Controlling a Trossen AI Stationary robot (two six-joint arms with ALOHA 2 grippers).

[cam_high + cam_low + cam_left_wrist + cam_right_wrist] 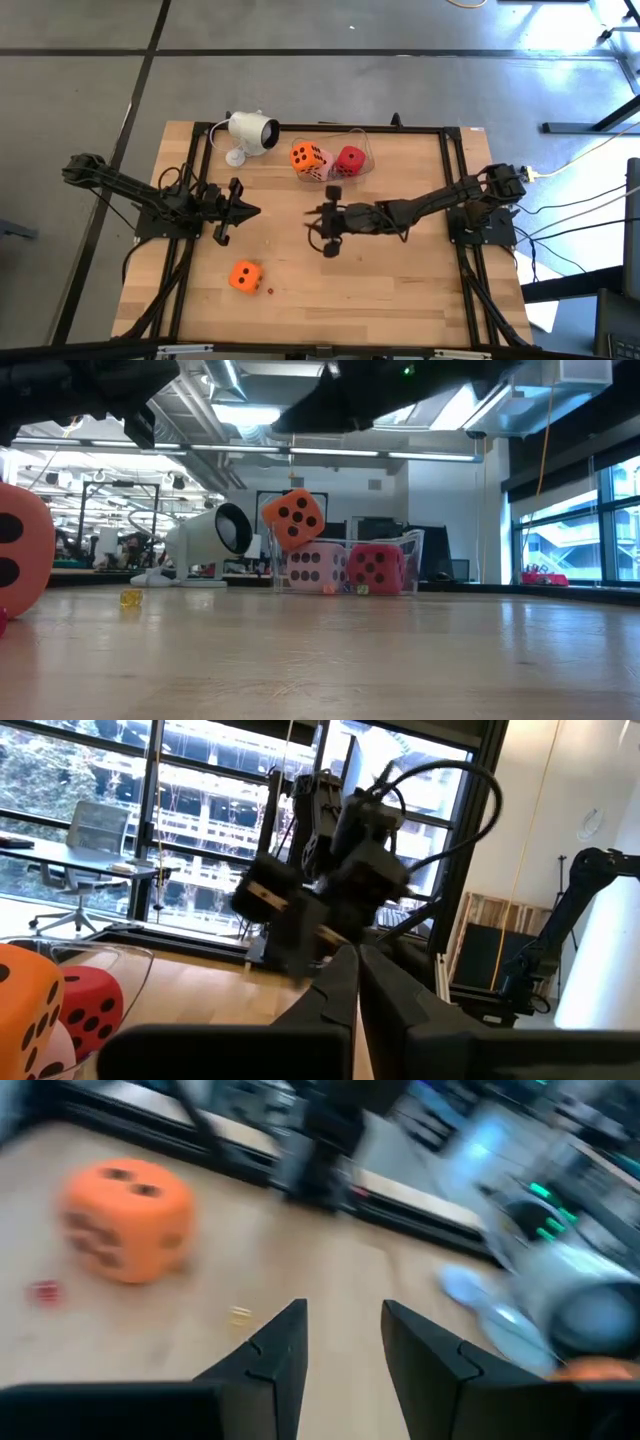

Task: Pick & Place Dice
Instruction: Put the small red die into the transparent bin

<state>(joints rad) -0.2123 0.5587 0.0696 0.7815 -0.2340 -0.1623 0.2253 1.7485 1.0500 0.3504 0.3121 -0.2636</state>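
Four large dice and several tiny ones on the wooden surface [400, 290]. Three are bunched up in a clear plastic container [362, 140] at about 12 o'clock on the surface: an orange die [306, 157] perched tilted on top, a pale pink die [322, 172] under it, and a red die [350, 160] right beside the pink one, touching. From the low view you can see the orange one sits cocked on a corner above the pink one. The second orange die [245, 276] is off on its own down at around 7 o'clock, well apart from the pile, with a tiny red speck [270, 291] just beside it.

Other stuff: one white camera [252, 132] on a little stand at roughly 11 o'clock, just left of the container, lens pointing toward the dice. A small yellow speck [131, 598] lies on the wood near it in the low view.

Arms: the right gripper [322, 229] is out over the middle of the surface, just below the container, fingers [272, 1350] apart with nothing between them. Its wrist view looks across at the lone orange die. The left gripper [248, 210] hangs at about 9 o'clock, pointing toward the centre, fingers [335, 995] pressed together and holding nothing.

Only the small yellow speck sits between the right gripper and the lone orange die, otherwise just bare wood.
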